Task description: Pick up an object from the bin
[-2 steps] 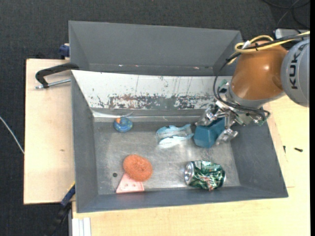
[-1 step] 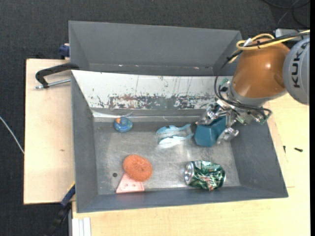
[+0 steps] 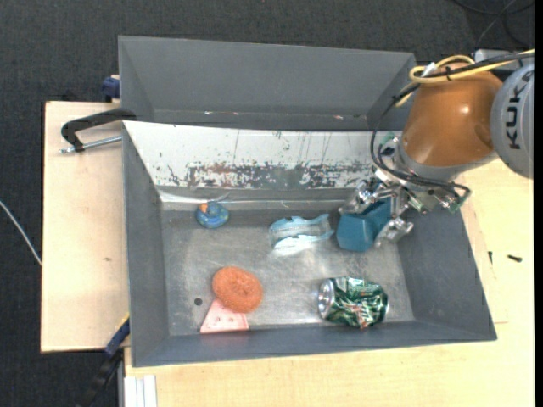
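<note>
While the end effector [image 3: 386,212] sits at the bin's [image 3: 144,253] right rear, we see its fingers [image 3: 367,197] closed on the teal block's [image 3: 356,231] upper end; the block trails down-left, towards the pale blue bundle [image 3: 297,231].

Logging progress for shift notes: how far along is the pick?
Done: the gripper is down at the right rear of the bin. In hand: a teal block sits between its fingers. Left: raising it out; the green can and orange scrubber lie apart.
</note>
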